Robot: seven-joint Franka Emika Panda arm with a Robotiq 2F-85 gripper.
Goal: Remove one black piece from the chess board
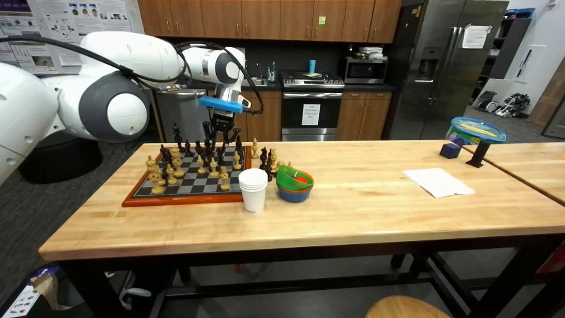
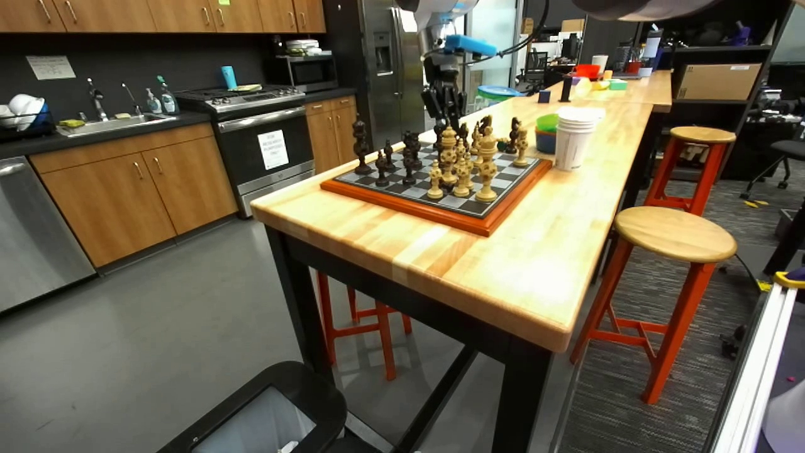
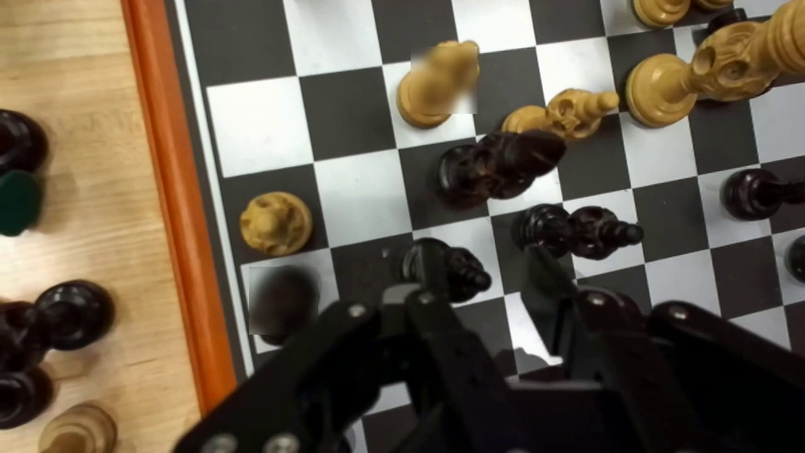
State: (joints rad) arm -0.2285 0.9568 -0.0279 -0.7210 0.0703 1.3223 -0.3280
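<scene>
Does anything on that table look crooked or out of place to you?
Yes: in an exterior view, the green bowl sits visibly tilted above the blue bowl, so it looks askew. The chess pieces beside the chess board seem ordinary, perhaps captured ones.

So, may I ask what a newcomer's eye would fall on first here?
Probably the big white arm, its gripper low over the board at one end of the table. Next come dark pieces and tan pieces standing on the board, then the white cups stacked beside it.
</scene>
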